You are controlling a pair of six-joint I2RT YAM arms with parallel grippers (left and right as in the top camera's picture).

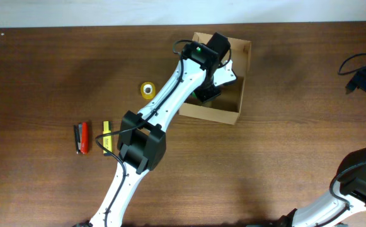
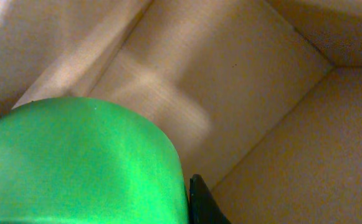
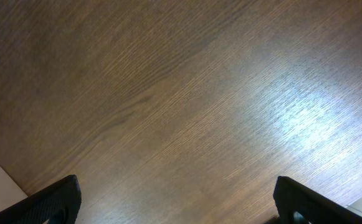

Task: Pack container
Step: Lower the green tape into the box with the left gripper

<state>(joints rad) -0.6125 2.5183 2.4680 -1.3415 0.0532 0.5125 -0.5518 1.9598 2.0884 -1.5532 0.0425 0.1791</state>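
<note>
Deep inside container [image 1: 242,57], left fingers [image 2: 200,202] pinching green object [image 2: 75,162]

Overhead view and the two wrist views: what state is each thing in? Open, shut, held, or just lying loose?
container, open at the top, left arm reaching inside.
left gripper, shut on a green object, down in the container.
right gripper, open, empty, above the table.
yellow tape roll, lying flat on the table, outside the container.
red and black pens, lying loose on the table.
yellow item, lying beside them.
</note>
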